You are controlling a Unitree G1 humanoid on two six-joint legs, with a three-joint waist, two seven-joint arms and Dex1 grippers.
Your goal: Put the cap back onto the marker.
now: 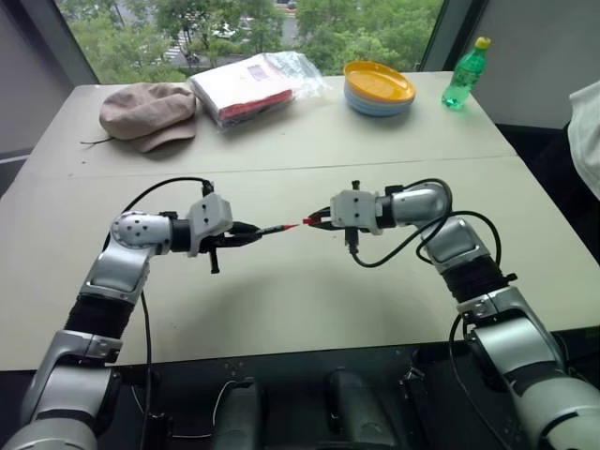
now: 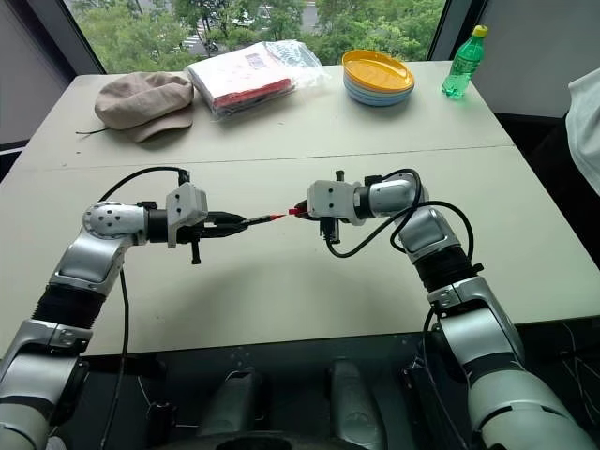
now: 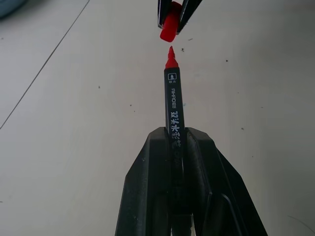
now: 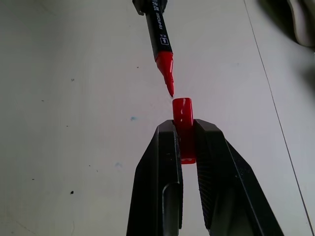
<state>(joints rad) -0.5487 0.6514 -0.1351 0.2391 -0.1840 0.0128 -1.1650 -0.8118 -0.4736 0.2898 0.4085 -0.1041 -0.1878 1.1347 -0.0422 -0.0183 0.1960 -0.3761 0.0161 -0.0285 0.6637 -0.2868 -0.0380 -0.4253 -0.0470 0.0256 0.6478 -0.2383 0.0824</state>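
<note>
The marker's (image 3: 174,105) rear end is hidden between the left end effector's (image 3: 178,147) fingers.

Office-like room: table (image 1: 281,141), big window (image 1: 253,23)

Left tool (image 1: 246,233) holding marker (image 1: 277,228), right tool (image 1: 319,221) gripping cap (image 1: 307,222), table (image 1: 300,281)

On the dark barrel of the marker (image 3: 173,105) we see a small white square label near its red tip and a line of white printing running lengthwise below it, but we cannot read the characters.
</note>
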